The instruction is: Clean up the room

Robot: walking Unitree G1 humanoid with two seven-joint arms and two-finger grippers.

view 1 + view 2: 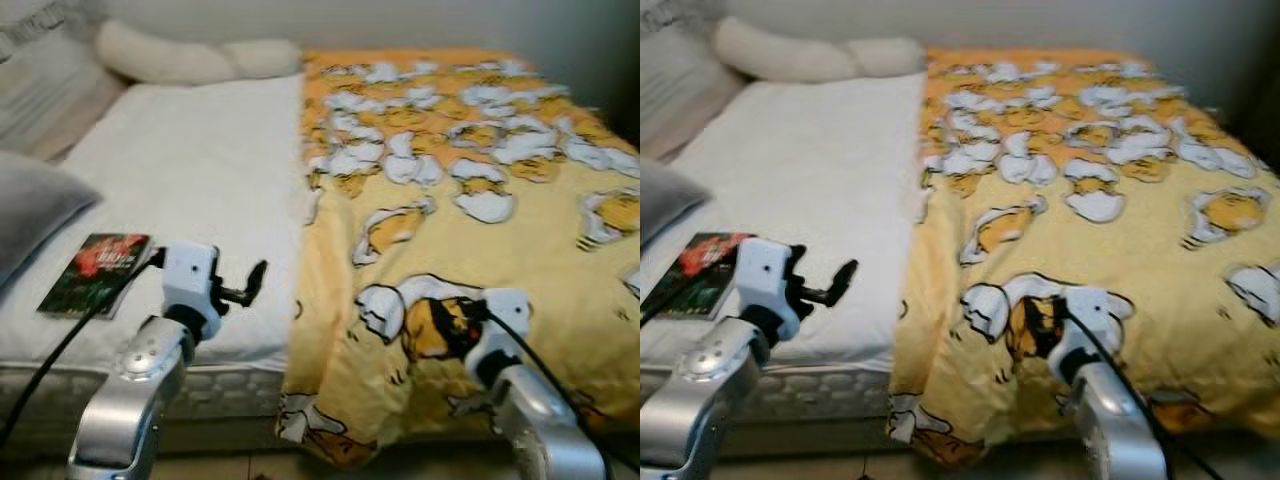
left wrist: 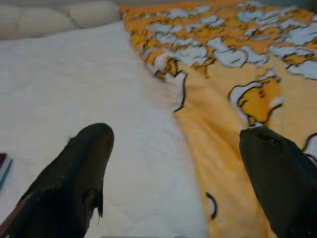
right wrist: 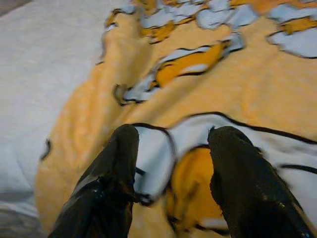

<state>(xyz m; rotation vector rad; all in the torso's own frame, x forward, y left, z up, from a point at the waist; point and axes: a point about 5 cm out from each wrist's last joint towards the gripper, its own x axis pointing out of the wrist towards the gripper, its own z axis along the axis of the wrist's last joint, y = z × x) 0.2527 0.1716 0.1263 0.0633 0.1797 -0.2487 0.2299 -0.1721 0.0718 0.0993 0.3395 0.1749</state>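
Note:
A yellow blanket (image 1: pixel 480 220) printed with white and orange cartoon figures covers the right half of the bed and hangs over its front edge. The left half is bare white sheet (image 1: pixel 190 170). My left gripper (image 2: pixel 176 136) is open, its fingers (image 2: pixel 74 173) spread wide. It hovers over the white sheet near the front edge, just left of the blanket's border. My right gripper (image 3: pixel 176 134) is open and low over the blanket near the front edge. Its fingers (image 3: pixel 114 173) straddle a white and orange figure, and they do not touch the cloth.
A dark book (image 1: pixel 95 272) with a red cover picture lies on the sheet at the front left. A grey pillow (image 1: pixel 30 215) sits beside it. White pillows (image 1: pixel 190 58) line the head of the bed. The mattress side (image 1: pixel 230 390) shows below.

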